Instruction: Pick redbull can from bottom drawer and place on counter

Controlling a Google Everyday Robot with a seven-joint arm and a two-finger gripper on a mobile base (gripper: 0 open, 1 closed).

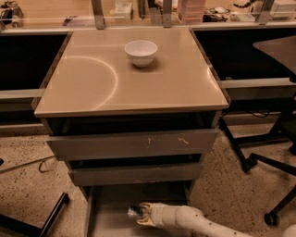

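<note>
The redbull can (133, 212), small and silvery, is in the open bottom drawer (111, 217) at the foot of the cabinet. My gripper (144, 214) reaches into that drawer from the lower right on its white arm. Its fingers are closed around the can's right end, and the can sticks out to the left. The tan counter (175, 83) with its pale arc mark tops the cabinet, well above the gripper.
A white bowl (141, 52) stands at the counter's back centre. Two wider grey drawers (134, 144) hang partly open above the bottom one. A black chair base (259, 157) stands at the right. A dark bar (51, 215) lies on the floor at the left. A shelf with metal posts (98, 9) runs behind.
</note>
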